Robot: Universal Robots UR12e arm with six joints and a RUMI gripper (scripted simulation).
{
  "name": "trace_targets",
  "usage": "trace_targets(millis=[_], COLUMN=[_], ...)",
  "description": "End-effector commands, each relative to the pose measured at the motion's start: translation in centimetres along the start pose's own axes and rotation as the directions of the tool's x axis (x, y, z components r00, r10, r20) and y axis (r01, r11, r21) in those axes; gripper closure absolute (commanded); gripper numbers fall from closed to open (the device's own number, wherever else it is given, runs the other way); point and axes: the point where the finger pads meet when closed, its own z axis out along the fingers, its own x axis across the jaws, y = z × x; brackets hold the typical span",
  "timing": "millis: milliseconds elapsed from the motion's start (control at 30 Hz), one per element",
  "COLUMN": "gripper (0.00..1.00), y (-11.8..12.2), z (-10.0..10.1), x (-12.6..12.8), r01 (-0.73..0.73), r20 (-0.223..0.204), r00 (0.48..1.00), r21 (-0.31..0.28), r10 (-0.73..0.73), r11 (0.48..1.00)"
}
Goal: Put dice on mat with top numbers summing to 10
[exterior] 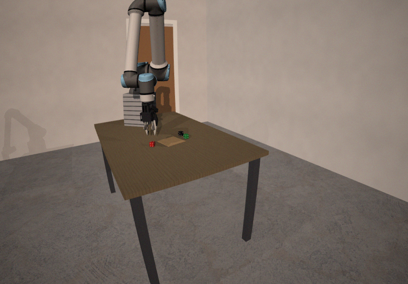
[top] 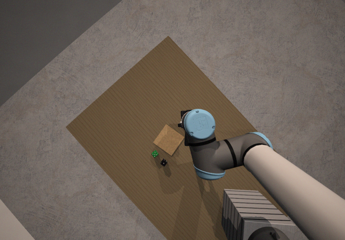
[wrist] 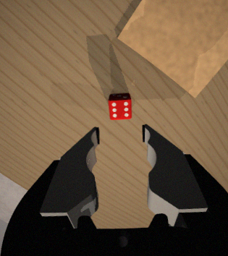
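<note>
A red die (wrist: 120,106) (exterior: 151,144) lies flat on the wooden table (top: 125,106) (exterior: 184,169), just off a corner of the tan mat (top: 168,139) (exterior: 170,141) (wrist: 181,40). The face toward the wrist camera shows six pips. My gripper (wrist: 120,127) (exterior: 149,132) hangs a little above the red die, fingers apart and empty. In the top view the arm's wrist hides both the red die and the fingers. A green die (top: 154,153) (exterior: 186,135) and a black die (top: 163,162) (exterior: 180,132) lie on the table beside the mat's opposite side, close together. No die is on the mat.
The arm's grey ribbed pedestal (top: 250,212) (exterior: 132,113) stands at one end of the table. A table edge shows in the lower left of the wrist view, not far from the red die.
</note>
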Motion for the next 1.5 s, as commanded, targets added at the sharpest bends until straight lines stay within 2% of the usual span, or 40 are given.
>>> trace_targets(millis=[0, 767, 1467], gripper=[0.72, 0.72, 0.72], y=[0.1, 0.0, 0.0], z=[0.6, 3.5, 3.9], x=[0.0, 0.1, 0.1], r01=[0.0, 0.0, 0.0], r20=[0.0, 0.0, 0.0], r00=[1.0, 1.0, 1.0], r21=[-0.001, -0.001, -0.001], r10=[0.0, 0.0, 0.0], r11=[1.0, 1.0, 1.0])
